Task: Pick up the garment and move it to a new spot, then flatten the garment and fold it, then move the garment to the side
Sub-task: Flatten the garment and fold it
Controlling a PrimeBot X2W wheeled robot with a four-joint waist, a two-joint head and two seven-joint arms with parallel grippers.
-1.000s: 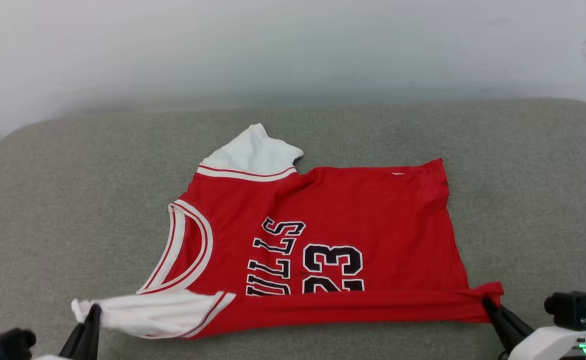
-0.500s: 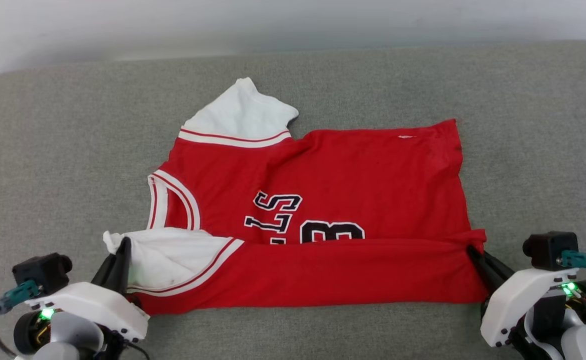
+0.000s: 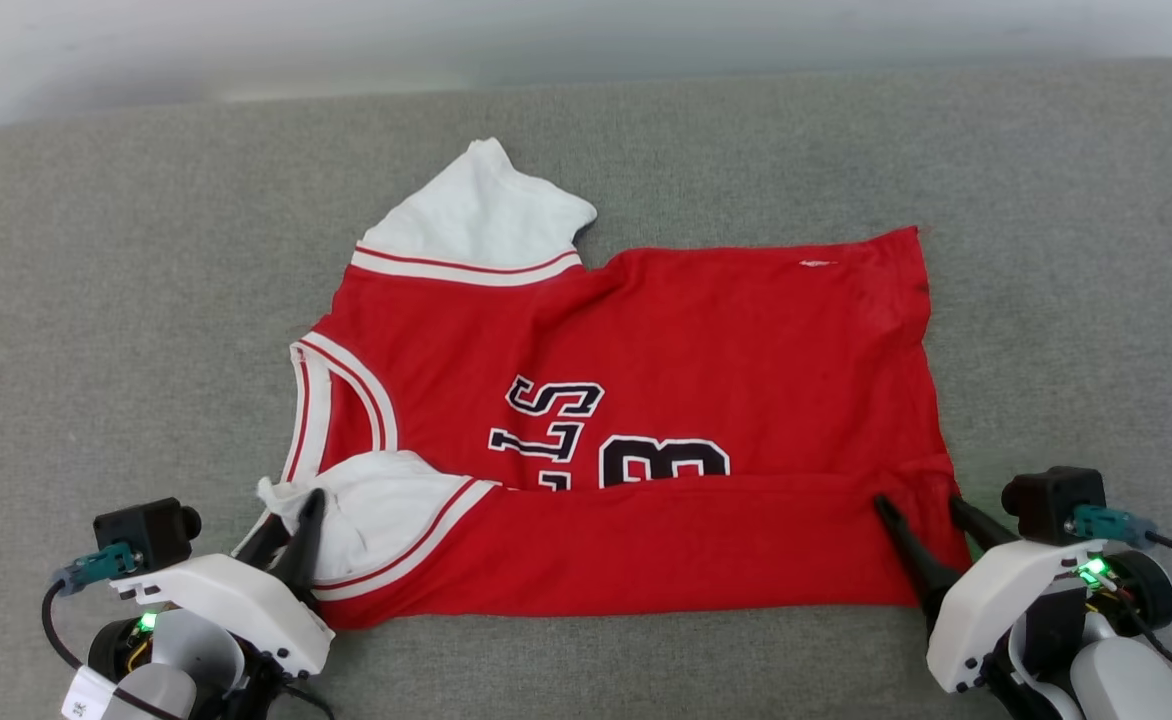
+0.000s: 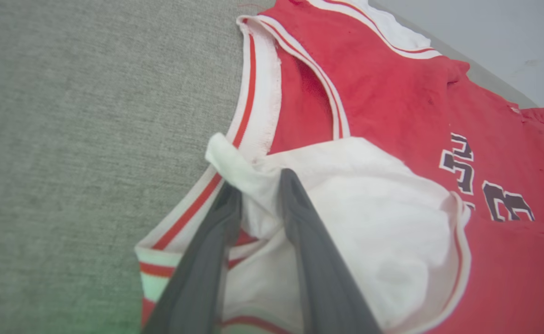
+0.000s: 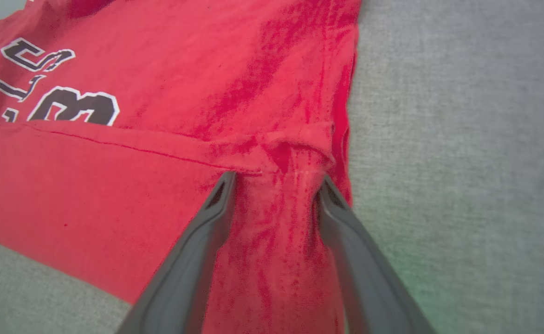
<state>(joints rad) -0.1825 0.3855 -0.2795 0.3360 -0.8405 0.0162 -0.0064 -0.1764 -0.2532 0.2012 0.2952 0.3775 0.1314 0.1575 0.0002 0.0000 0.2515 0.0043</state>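
A red short-sleeved garment (image 3: pixel 646 400) lies spread across the middle of a grey woven surface (image 3: pixel 96 300), with its neckline toward the left of the frame and its hem toward the right. One white sleeve (image 3: pixel 476 210) points to the upper left. The other white sleeve (image 3: pixel 386 500) sits at the lower left, folded over onto the red body. The whole bottom edge of the garment is turned up in a long red band, which covers the lower part of the black-and-white lettering and number on the chest.

At the lower left, the left gripper (image 3: pixel 291 520) reaches onto the folded sleeve. In the left wrist view, the left gripper (image 4: pixel 260 185) has its two dark fingers close together. A bunched fold of white sleeve lies loose between them, and the tip of that fold pokes out past the fingertips, beside the striped neckline of the garment (image 4: pixel 392 93).

At the lower right, the right gripper (image 3: pixel 918 505) rests at the hem corner of the folded band. In the right wrist view, the right gripper (image 5: pixel 276 181) has its fingers spread well apart and holds nothing. The fingers lie flat on the garment (image 5: pixel 114 185), one on each side of a small pucker of red cloth at the corner.
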